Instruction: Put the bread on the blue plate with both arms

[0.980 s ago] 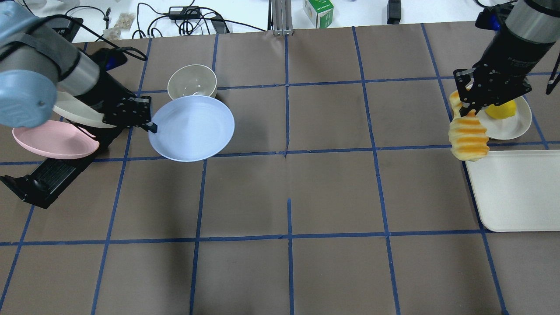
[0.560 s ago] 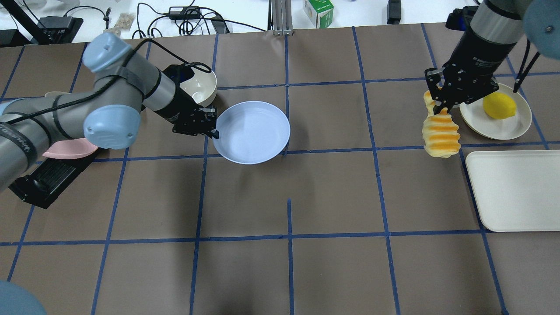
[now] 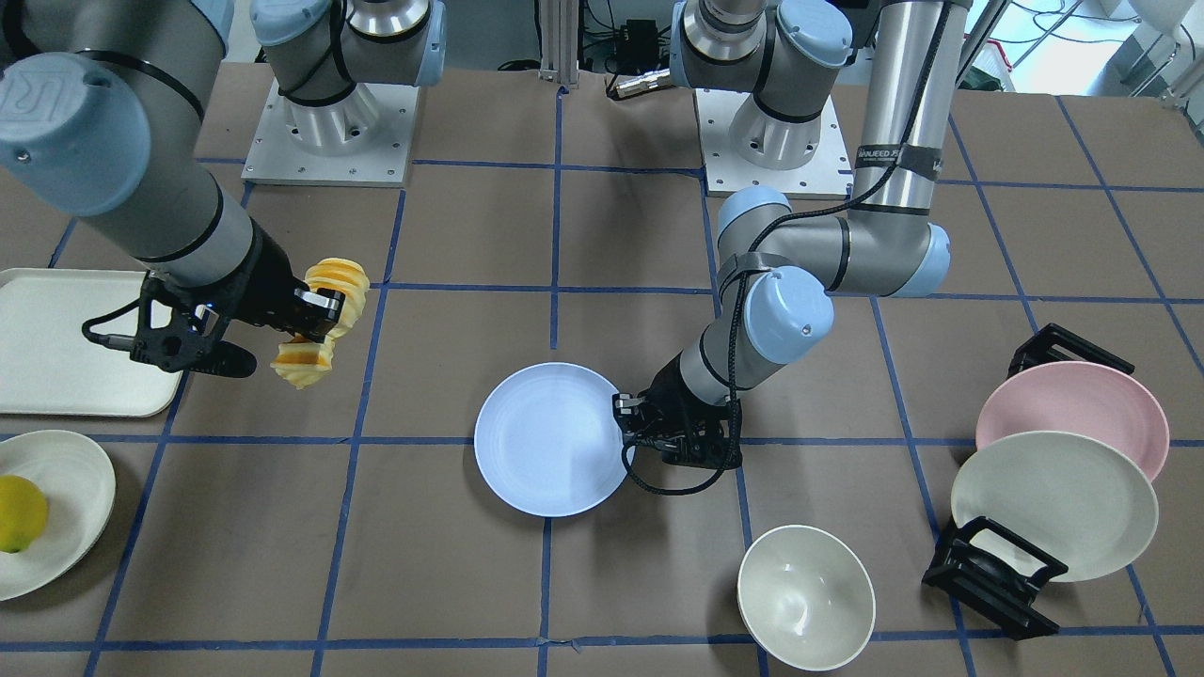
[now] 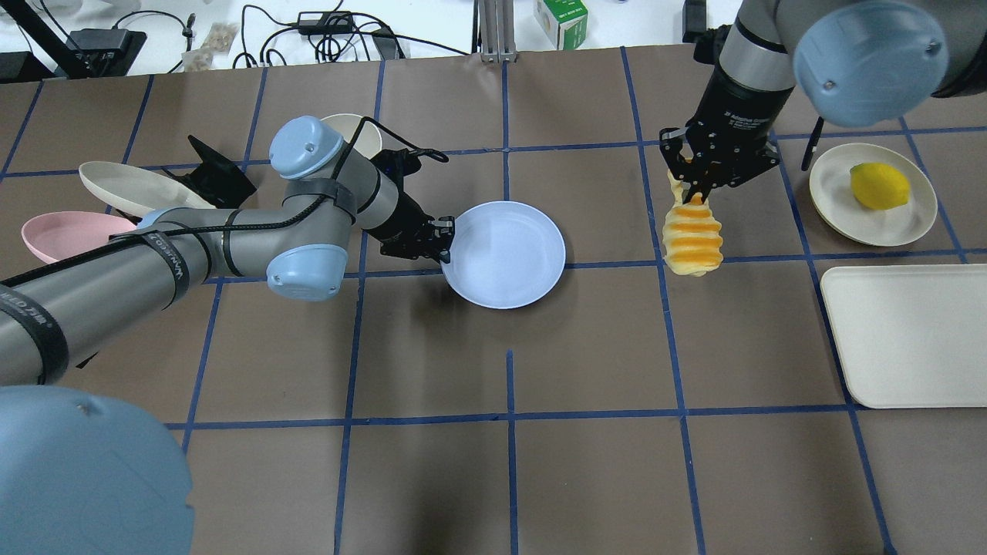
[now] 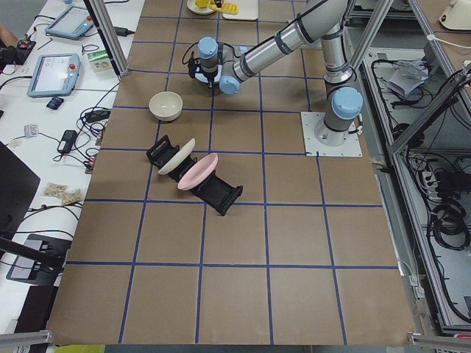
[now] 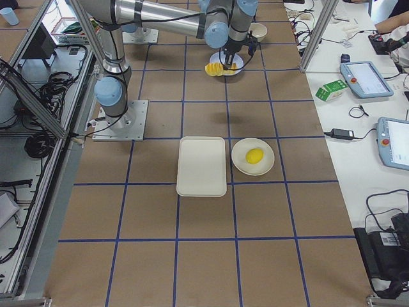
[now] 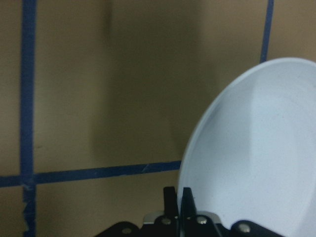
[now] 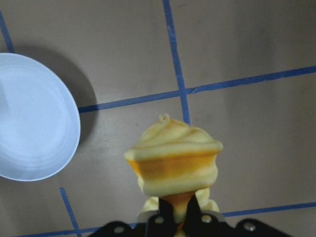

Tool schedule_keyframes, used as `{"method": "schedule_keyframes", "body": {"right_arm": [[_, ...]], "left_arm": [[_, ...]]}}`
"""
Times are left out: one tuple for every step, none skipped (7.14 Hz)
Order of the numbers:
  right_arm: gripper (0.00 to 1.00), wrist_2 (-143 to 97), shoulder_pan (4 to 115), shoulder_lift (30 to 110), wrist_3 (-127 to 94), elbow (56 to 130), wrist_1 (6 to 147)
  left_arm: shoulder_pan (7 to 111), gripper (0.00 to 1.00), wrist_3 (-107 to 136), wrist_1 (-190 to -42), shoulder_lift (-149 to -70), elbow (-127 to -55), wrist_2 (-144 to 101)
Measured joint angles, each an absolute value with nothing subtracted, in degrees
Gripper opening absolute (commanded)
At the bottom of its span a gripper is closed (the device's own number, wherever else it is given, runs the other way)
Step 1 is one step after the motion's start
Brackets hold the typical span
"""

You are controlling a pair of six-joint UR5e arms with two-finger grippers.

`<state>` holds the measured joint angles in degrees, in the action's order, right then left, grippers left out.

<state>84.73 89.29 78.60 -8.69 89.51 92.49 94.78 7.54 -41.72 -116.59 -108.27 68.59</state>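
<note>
The blue plate (image 4: 505,254) hangs near the table's middle, held by its left rim in my left gripper (image 4: 446,240), which is shut on it. It also shows in the front view (image 3: 550,439) and the left wrist view (image 7: 252,148). My right gripper (image 4: 696,190) is shut on the middle of the bread (image 4: 693,242), a ribbed yellow loaf with orange stripes that hangs down above the table, right of the plate. In the right wrist view the bread (image 8: 174,160) fills the centre, with the plate (image 8: 34,118) apart at the left.
A cream bowl (image 3: 806,595) stands behind the left arm. A black rack (image 3: 997,574) holds a pink plate (image 3: 1072,404) and a cream plate (image 3: 1053,503) at the far left. A lemon (image 4: 879,186) on a cream plate (image 4: 837,196) and a white tray (image 4: 910,335) are at the right.
My left arm has carried the blue plate rightward toward the table's middle. My right arm has carried the hanging bread leftward, away from the lemon's plate.
</note>
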Motion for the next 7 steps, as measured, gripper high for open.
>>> {"method": "schedule_keyframes", "body": {"right_arm": [[0.00,84.23,90.90,77.85,-9.91,89.46,93.56],[0.00,83.99,92.45,76.98,-10.97,89.30,94.91],[0.00,83.85,94.09,75.53,-12.32,89.03,96.96],[0.00,83.81,96.14,72.96,-14.04,88.79,100.55],[0.00,83.81,98.45,70.54,-16.12,88.66,104.36],[0.00,83.78,100.58,68.47,-18.26,88.63,107.41],[0.00,83.77,102.61,66.73,-20.84,88.60,109.83]], "left_arm": [[95.10,1.00,7.81,-40.67,-117.50,-108.28,68.60],[95.14,1.00,8.03,-40.17,-117.45,-108.07,68.46],[94.97,1.00,8.03,-39.96,-116.67,-107.70,68.55],[94.23,1.00,7.71,-40.22,-115.57,-107.10,70.17],[93.08,1.00,7.36,-42.20,-114.00,-105.86,73.01],[92.29,1.00,7.09,-48.03,-111.63,-103.51,75.65],[92.01,1.00,6.89,-56.96,-108.91,-99.92,79.16]]}}
